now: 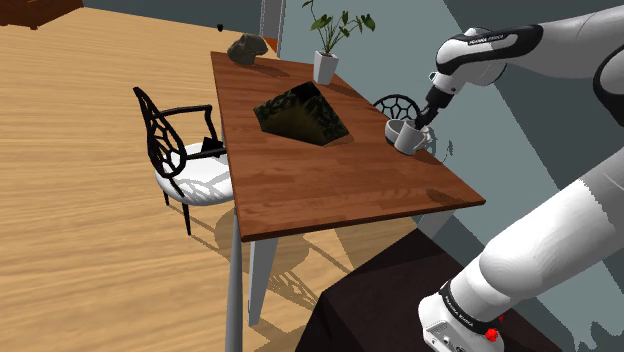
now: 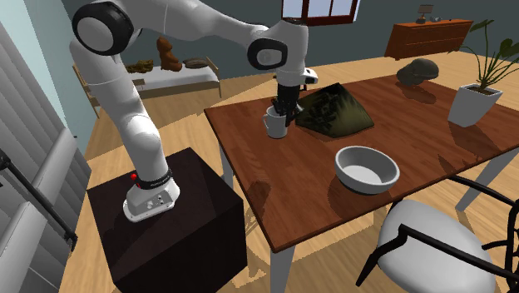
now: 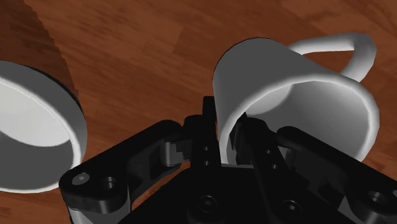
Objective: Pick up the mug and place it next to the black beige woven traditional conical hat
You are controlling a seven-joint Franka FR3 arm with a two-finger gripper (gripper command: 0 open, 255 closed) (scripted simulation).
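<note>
1. The black gripper [image 2: 284, 108] is pinching the white mug [image 2: 273, 126] by its wall, with one finger sitting inside the rim and the other outside, the jaws drawn narrow on it
2. The mug is hanging under the hand over the wooden table [image 1: 330, 190], toward the end nearest the stand; I cannot tell whether its base is touching the wood or riding just above it
3. The dark woven conical hat [image 1: 300, 112] is lying at mid-table, to the shoulder view's left of the mug, with a strip of bare wood showing between them
4. A white bowl [image 2: 366, 169] is sitting on the same table, apart from both mug and hat
5. As I judge it, the grasp is looking done, while the short carry toward the hat, the setting down beside it and the release are remaining
</note>
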